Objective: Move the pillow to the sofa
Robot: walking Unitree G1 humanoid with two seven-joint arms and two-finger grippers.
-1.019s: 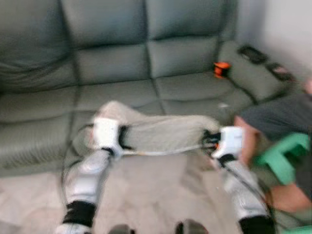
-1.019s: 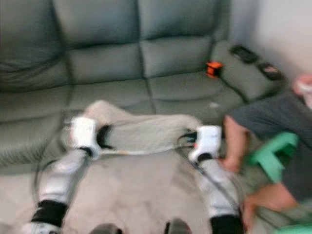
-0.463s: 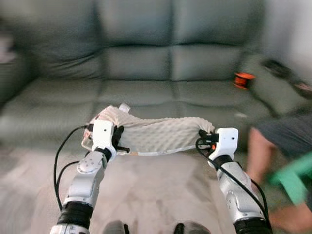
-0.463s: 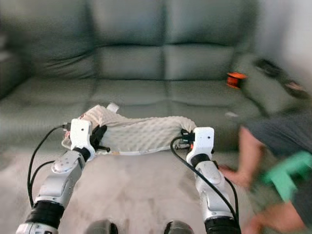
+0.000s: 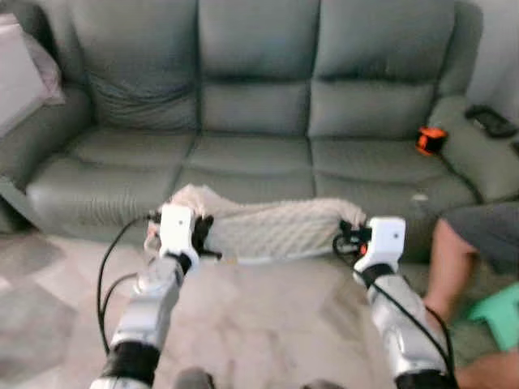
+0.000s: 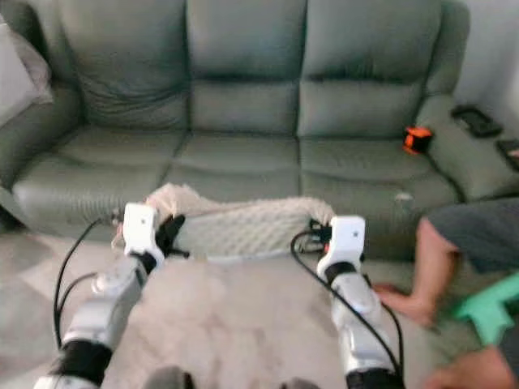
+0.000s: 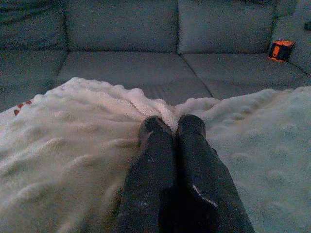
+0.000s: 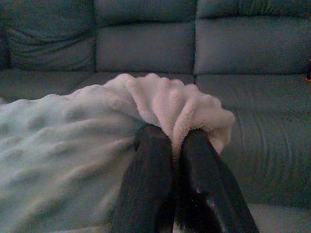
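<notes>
A cream, bumpy-textured pillow (image 5: pixel 268 227) hangs stretched between my two grippers, just in front of the grey-green sofa (image 5: pixel 259 105) and at about the height of its seat edge. My left gripper (image 5: pixel 203 231) is shut on the pillow's left end; its black fingers (image 7: pixel 155 145) pinch a fold of the fabric. My right gripper (image 5: pixel 347 235) is shut on the right end, and its fingers (image 8: pixel 153 145) clamp a bunched corner. The sofa's seat cushions lie straight ahead beyond the pillow.
An orange and black object (image 5: pixel 431 139) lies on the sofa's right seat, dark items (image 5: pixel 491 121) on its right armrest. A person's legs (image 5: pixel 450 259) and a green stool (image 5: pixel 499 312) are at my right. A pale cushion (image 5: pixel 24 69) sits at the sofa's left end.
The view has swung left and steadied, so the sofa now sits centred and its left end has come into sight. Both grippers still hold the pillow between them.
</notes>
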